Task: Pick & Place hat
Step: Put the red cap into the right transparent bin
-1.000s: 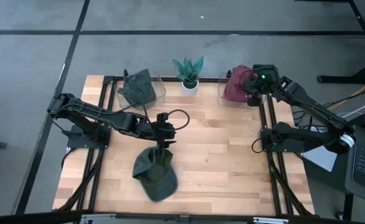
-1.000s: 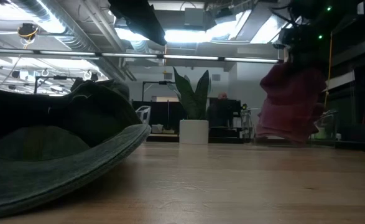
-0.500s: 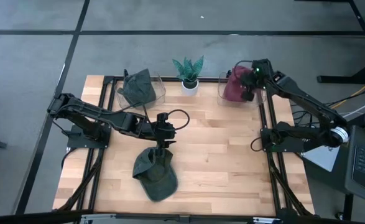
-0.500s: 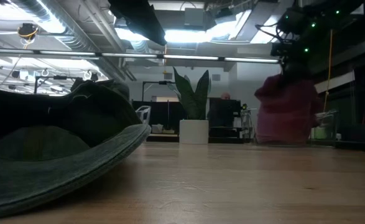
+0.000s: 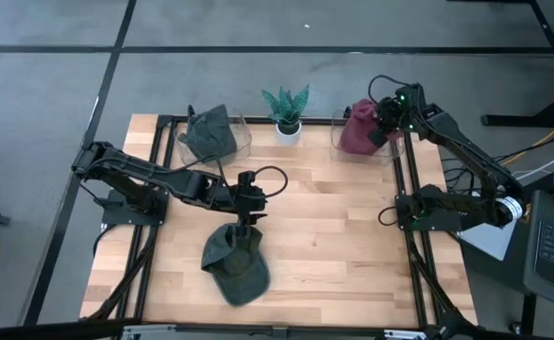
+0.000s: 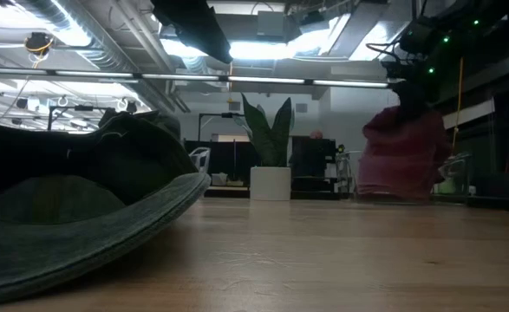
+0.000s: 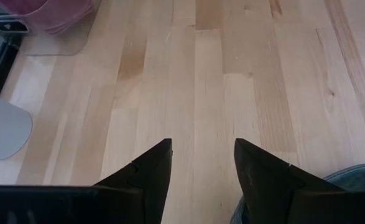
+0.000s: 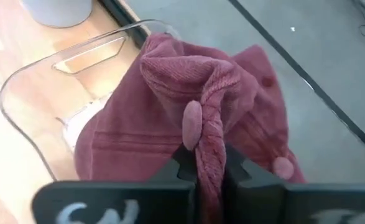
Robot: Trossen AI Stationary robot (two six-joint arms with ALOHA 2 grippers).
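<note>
A maroon corduroy hat (image 5: 356, 134) hangs bunched in the clear bin (image 5: 337, 144) at the table's far right, with my right gripper (image 8: 208, 163) shut on it from above. A green hat (image 5: 233, 265) lies flat on the wood near the table's front middle. Its edge (image 7: 359, 179) shows beside my left gripper (image 7: 201, 148). That gripper (image 5: 247, 217) hovers open just beyond the green hat's far end, with only bare wood between its fingers. A second green hat (image 5: 209, 133) sits in the clear bin at the far left. My right gripper pinches a raised fold of the maroon hat's cloth (image 8: 210, 140) between its two fingers, several layers gathered together. The fingers slant down at it from above. The hat hangs below them, its lower part (image 6: 400, 178) down inside the clear bin.
A small potted plant (image 5: 286, 110) in a white pot stands at the far edge between the two bins. Bare wood stretches across the table's middle and right (image 5: 343, 236). The black table frame runs along both sides (image 5: 411, 217).
My right gripper has rolled about its wrist and swung a little toward the far right corner, staying shut on the maroon hat. The hat, which hung tilted and spread a second ago, now hangs straighter and more bunched in the bin.
</note>
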